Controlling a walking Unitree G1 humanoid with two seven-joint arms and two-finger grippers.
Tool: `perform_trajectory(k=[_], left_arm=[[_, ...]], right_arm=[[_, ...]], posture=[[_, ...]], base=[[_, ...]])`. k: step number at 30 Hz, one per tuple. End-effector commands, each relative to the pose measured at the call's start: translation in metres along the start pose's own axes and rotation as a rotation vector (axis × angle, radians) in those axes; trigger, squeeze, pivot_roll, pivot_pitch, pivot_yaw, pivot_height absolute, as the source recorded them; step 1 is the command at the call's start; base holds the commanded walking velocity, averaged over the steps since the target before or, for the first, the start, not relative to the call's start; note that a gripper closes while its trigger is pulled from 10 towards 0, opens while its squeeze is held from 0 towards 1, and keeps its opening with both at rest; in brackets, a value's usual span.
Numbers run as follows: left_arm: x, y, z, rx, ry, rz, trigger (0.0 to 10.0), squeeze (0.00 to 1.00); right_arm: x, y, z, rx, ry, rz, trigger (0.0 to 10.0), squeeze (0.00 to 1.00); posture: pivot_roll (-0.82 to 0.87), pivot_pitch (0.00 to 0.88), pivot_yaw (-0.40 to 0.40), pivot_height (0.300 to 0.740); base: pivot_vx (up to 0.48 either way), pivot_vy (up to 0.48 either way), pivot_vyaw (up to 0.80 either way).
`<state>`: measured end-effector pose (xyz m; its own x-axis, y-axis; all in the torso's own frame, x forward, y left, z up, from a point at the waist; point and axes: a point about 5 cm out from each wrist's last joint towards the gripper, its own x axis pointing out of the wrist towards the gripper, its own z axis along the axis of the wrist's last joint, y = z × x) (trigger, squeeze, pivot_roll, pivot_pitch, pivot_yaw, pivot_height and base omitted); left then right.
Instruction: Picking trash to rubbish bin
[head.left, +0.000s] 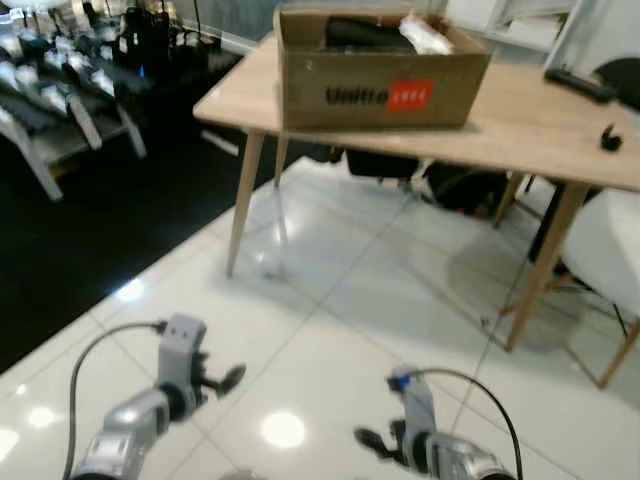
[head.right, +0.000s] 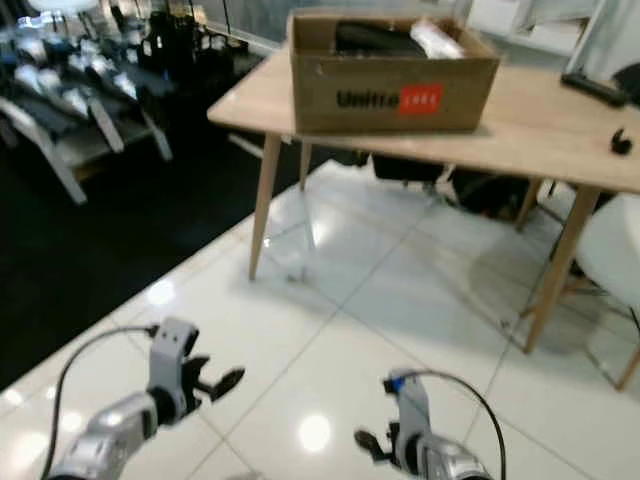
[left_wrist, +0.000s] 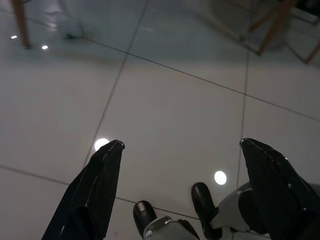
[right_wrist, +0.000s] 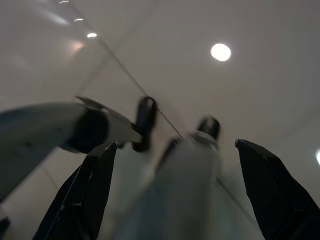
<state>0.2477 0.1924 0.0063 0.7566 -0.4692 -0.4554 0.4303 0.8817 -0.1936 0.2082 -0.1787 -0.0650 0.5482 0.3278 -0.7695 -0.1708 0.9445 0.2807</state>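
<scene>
Both silver arms held low over the glossy white tiled floor (head.left: 330, 300). Left pincer (left_wrist: 180, 150) spread wide, nothing in it; right pincer (right_wrist: 175, 150) also wide, empty. Ahead, a light wooden counter (head.left: 520, 125) w/ a brown cardboard box (head.left: 380, 85) near its edge; dark item & possibly crumpled white trash (head.left: 425, 35) inside, too blurred to tell.

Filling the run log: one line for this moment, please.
left gripper: open, empty, over floor | right gripper: open, empty | cardboard box on table ahead | trash: none held
</scene>
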Motion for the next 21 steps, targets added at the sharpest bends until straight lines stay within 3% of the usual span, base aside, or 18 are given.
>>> perform_trajectory(k=[1, 4, 14, 17, 19, 20, 21], left_arm=[[0.001, 0.001, -0.007, 0.012, 0.021, 0.027, 10.0, 0.00], [-0.002, 0.009, -0.024, -0.006, 0.070, 0.088, 10.0, 0.00], [-0.017, 0.023, -0.060, -0.056, 0.148, 0.266, 10.0, 0.00], [-0.029, 0.029, -0.077, -0.115, 0.191, 0.371, 10.0, 0.00], [-0.029, 0.029, -0.077, -0.115, 0.191, 0.371, 10.0, 0.00], [-0.046, 0.034, -0.098, -0.195, 0.251, 0.499, 10.0, 0.00], [-0.046, 0.034, -0.098, -0.195, 0.251, 0.499, 10.0, 0.00]], right_arm=[[-0.003, -0.006, -0.020, 0.033, 0.047, -0.062, 10.0, 0.00], [-0.007, -0.011, -0.040, 0.044, 0.092, -0.124, 10.0, 0.00], [-0.015, -0.017, -0.066, 0.036, 0.166, -0.221, 10.0, 0.00], [-0.015, -0.017, -0.071, 0.029, 0.179, -0.241, 10.0, 0.00], [-0.015, -0.017, -0.071, 0.029, 0.179, -0.241, 10.0, 0.00], [-0.015, -0.016, -0.073, 0.015, 0.198, -0.256, 10.0, 0.00], [-0.015, -0.016, -0.073, 0.015, 0.198, -0.256, 10.0, 0.00]], posture=[[0.13, 0.124, -0.034, 0.740], [0.13, 0.124, -0.034, 0.740], [0.14, 0.122, -0.032, 0.740], [0.14, 0.118, -0.032, 0.740], [0.14, 0.118, -0.032, 0.740], [0.14, 0.118, -0.032, 0.740], [0.14, 0.118, -0.032, 0.740]], base=[[0.000, 0.000, 0.00], [0.000, 0.000, 0.00], [0.000, 0.000, 0.00], [0.000, 0.000, 0.00], [0.000, 0.000, 0.00], [0.000, 0.000, 0.00], [0.000, 0.000, 0.00]])
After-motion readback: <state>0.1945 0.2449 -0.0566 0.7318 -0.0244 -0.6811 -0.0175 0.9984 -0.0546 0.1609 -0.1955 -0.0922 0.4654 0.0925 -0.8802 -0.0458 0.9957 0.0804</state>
